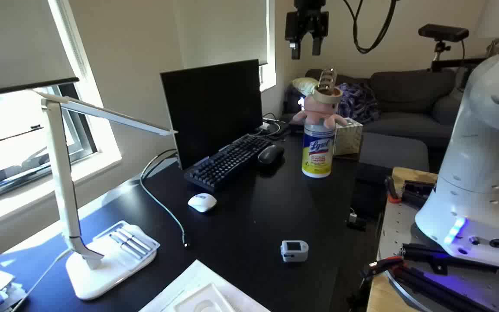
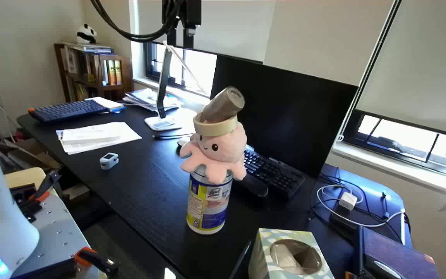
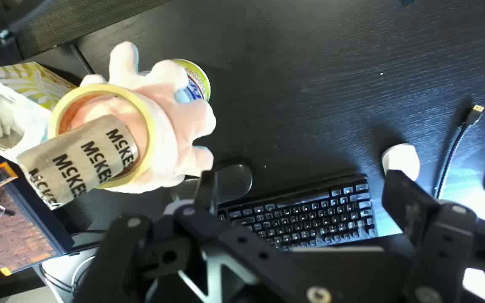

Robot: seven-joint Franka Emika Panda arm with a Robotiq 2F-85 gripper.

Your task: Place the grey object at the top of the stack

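Note:
The grey object (image 1: pixel 294 251) is a small light grey block lying on the dark desk; in an exterior view it also shows beside the papers (image 2: pixel 109 161). It is out of the wrist view. The stack is a white canister with a blue and yellow label (image 1: pixel 317 151), also seen in an exterior view (image 2: pixel 208 205). On it sit a pink octopus plush (image 2: pixel 223 145), a cream tape ring (image 3: pixel 152 139) and a tilted brown wrap roll (image 3: pixel 80 160) resting in the ring. My gripper (image 1: pixel 306 50) is open and empty, high above the desk; its fingers also show in the wrist view (image 3: pixel 303 189).
A black monitor (image 1: pixel 215 112) and keyboard (image 1: pixel 230 160) stand beside the stack. A tissue box (image 2: pixel 289 255) is close to the canister. A white mouse (image 1: pixel 202 202), a black mouse (image 1: pixel 270 154), a lamp (image 1: pixel 61 173) and papers (image 2: pixel 95 135) are on the desk.

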